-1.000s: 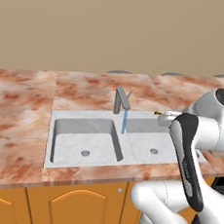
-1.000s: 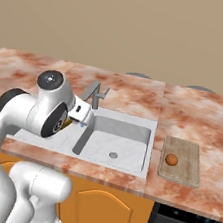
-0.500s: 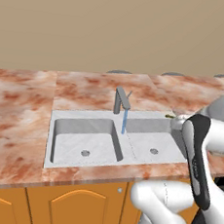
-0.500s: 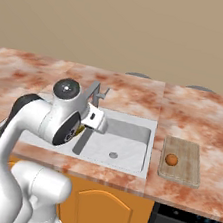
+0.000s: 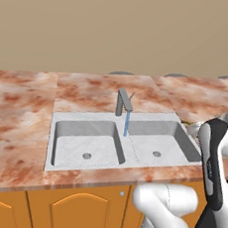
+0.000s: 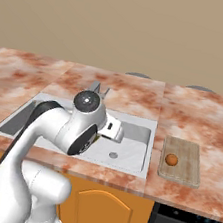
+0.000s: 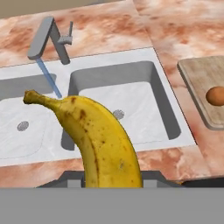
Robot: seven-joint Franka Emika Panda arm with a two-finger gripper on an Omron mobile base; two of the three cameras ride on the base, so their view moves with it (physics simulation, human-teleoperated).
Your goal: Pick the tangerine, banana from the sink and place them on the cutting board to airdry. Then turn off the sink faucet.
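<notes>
The arm has swung right, toward the board [image 6: 181,161]; the tool grips the banana [image 7: 98,140] above the sink [image 7: 170,113]. Tangerine [image 6: 171,159] already on board; faucet [image 5: 123,102] running.

The arm [image 6: 55,130] is glossy white, built of thick rounded tube segments that swell into bulbous elbows. Dark grey to black panels run along its links: a long curved stripe down the segment at the lower left of the right base view, and a similar dark band [image 5: 213,161] at the right edge of the left base view. A round dark grey cap [image 6: 88,100] with a small pale centre closes one joint. A small white block [image 6: 112,129] carries tiny dark marks.
</notes>
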